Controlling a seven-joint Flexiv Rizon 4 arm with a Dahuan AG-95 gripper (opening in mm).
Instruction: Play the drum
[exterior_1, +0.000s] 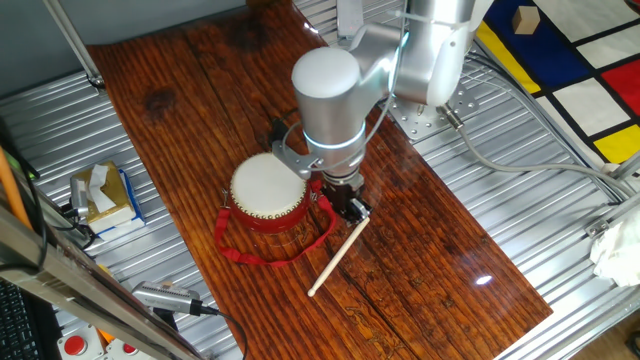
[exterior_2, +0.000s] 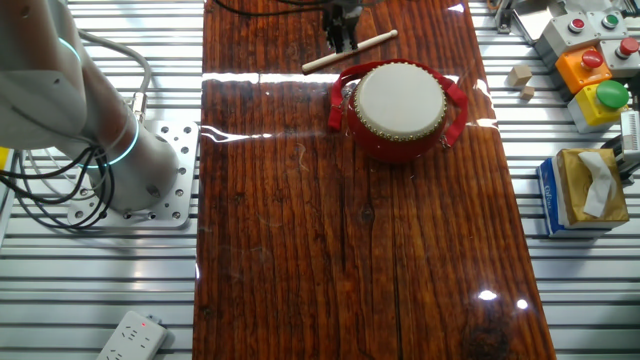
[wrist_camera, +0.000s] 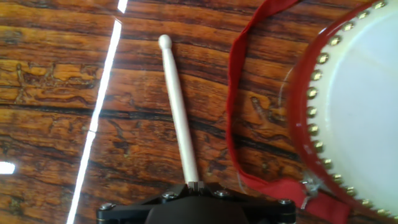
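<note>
The red drum (exterior_1: 267, 188) with a cream head and brass studs stands on the dark wooden board; it also shows in the other fixed view (exterior_2: 400, 105) and at the right of the hand view (wrist_camera: 354, 106). Its red strap (exterior_1: 268, 256) loops over the board. My gripper (exterior_1: 350, 206) is just right of the drum, low over the board, and shut on one end of a thin pale wooden stick (exterior_1: 338, 258). In the hand view the stick (wrist_camera: 178, 106) runs straight out from the jaws to its rounded tip, beside the strap (wrist_camera: 238, 93). The stick is apart from the drum head.
A tissue box (exterior_1: 105, 195) lies on the metal table left of the board, also in the other fixed view (exterior_2: 585, 190). Coloured push-buttons (exterior_2: 590, 62), small wooden blocks (exterior_2: 518, 75) and a power strip (exterior_2: 130, 335) lie off the board. The arm's base (exterior_2: 140, 170) stands beside the board.
</note>
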